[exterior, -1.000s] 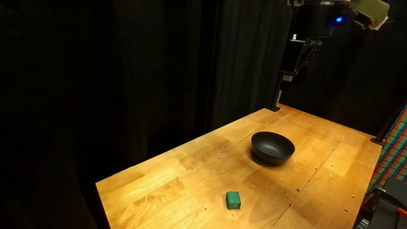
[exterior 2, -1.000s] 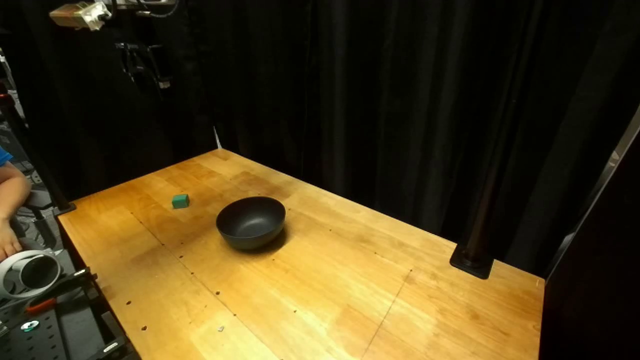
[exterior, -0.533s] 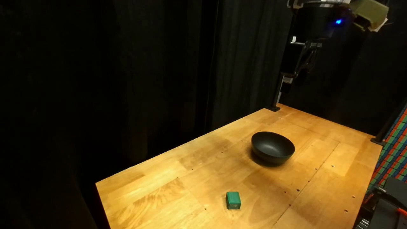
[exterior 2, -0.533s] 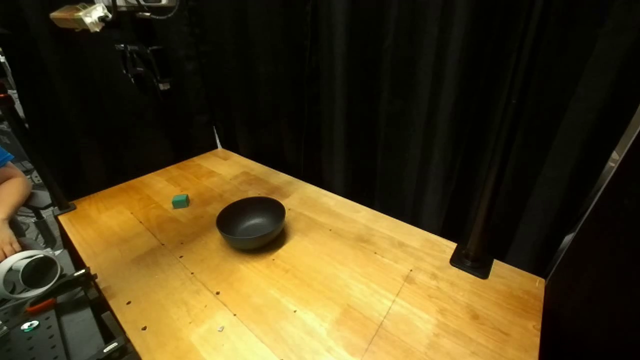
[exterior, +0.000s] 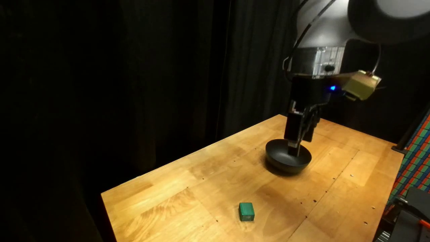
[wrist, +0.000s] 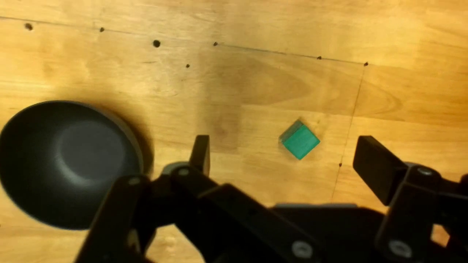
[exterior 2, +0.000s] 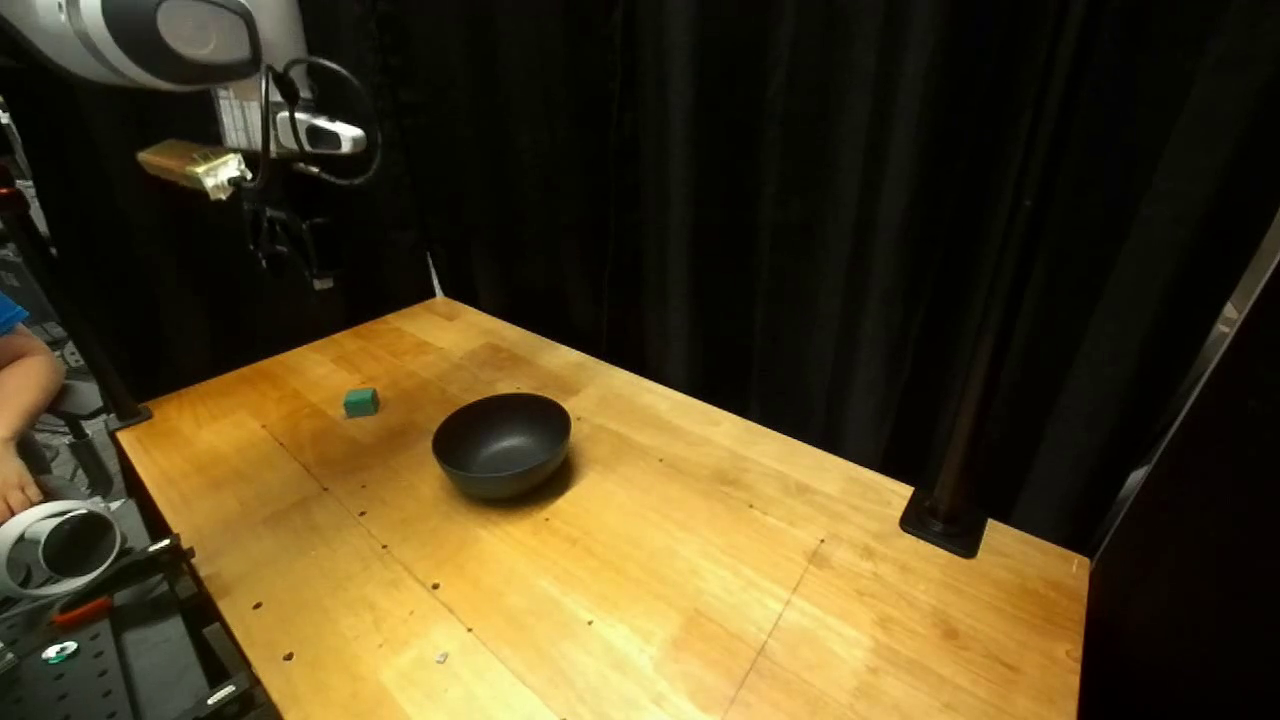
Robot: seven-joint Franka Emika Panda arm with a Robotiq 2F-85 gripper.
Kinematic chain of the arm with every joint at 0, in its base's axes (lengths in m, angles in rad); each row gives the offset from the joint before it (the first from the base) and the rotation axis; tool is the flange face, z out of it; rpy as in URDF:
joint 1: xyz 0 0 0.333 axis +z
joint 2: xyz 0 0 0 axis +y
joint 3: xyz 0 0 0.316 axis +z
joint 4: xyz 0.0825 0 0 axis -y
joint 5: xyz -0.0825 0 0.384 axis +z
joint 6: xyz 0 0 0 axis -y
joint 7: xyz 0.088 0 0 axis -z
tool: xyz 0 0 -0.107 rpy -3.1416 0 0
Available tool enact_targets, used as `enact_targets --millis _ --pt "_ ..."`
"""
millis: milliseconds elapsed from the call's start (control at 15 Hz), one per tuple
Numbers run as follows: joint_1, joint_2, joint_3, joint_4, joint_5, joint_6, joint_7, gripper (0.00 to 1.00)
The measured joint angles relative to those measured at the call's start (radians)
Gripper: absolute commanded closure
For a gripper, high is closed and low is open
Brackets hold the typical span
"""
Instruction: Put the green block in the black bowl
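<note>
The small green block [wrist: 300, 141] lies on the wooden table, turned at an angle in the wrist view. It also shows in both exterior views [exterior: 247, 211] [exterior 2: 361, 402]. The round black bowl [wrist: 91, 149] stands upright on the table to the left of the block in the wrist view, and to its right in both exterior views [exterior: 288, 156] [exterior 2: 503, 446]; its inside looks empty. My gripper [wrist: 283, 149] is open and empty, high above the table, with the block seen between its fingers in the wrist view. In an exterior view the gripper [exterior: 296, 148] overlaps the bowl; in an exterior view it [exterior 2: 295, 272] hangs against the curtain.
The wooden table [exterior 2: 700, 560] has small screw holes. Black posts with base plates [exterior 2: 943, 522] stand on its edges. Dark curtains [exterior: 151, 84] hang behind. A person's arm [exterior 2: 22, 375] and a side cart [exterior 2: 140, 630] are beside the table.
The arm and gripper have come down a good way towards the table in both exterior views. The block and the bowl have not moved.
</note>
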Motion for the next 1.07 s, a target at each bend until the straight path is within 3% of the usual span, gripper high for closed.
enact_targets --millis 600,1067 --pt "0.093 0.284 0.039 -0.088 0.003 0.478 0.216 0.00" --pt "0.228 0.451 -0.073 -0.059 -0.090 0.679 0.373 0.00"
